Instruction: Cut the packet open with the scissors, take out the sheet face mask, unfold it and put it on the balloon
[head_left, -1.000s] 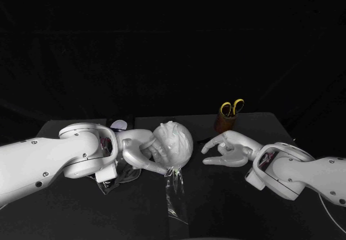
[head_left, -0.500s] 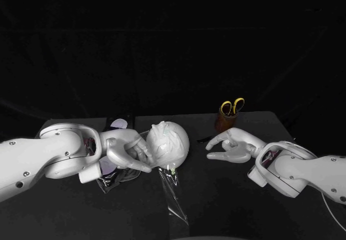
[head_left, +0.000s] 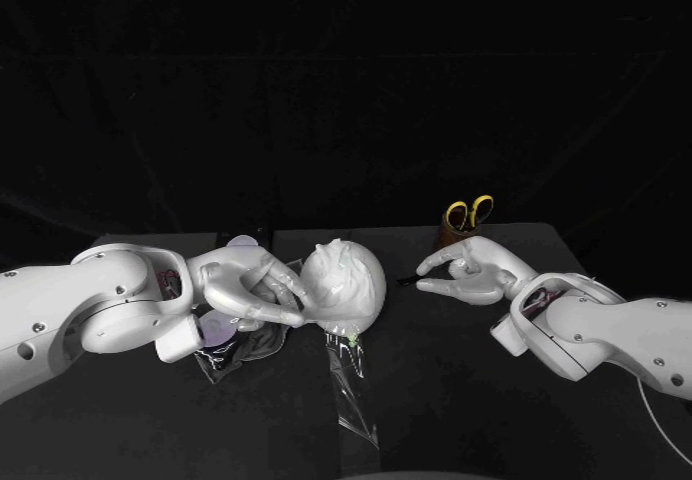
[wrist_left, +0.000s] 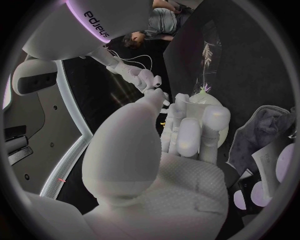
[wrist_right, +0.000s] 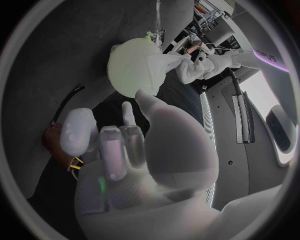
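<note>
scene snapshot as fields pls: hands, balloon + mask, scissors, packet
balloon: mid-table, sheet mask draped on it
left robot hand: fingers against the masked balloon's side; grip unclear
right robot hand: apart from the balloon, fingers curled, nothing seen in it
scissors: standing in brown holder, untouched
packet: on the table by the left arm
clear film: on the table before the balloon

Balloon (wrist_right: 128, 70): pale yellow-green, on its side at mid-worktop, knot towards the near edge | Sheet face mask (head_left: 342, 278): white, draped over the balloon, bunched to a peak on top | Scissors (head_left: 466, 213): yellow handles up, standing in a brown holder, apart from the balloon | Packet (wrist_left: 270, 167): white, lilac-spotted, lying near the balloon
</note>
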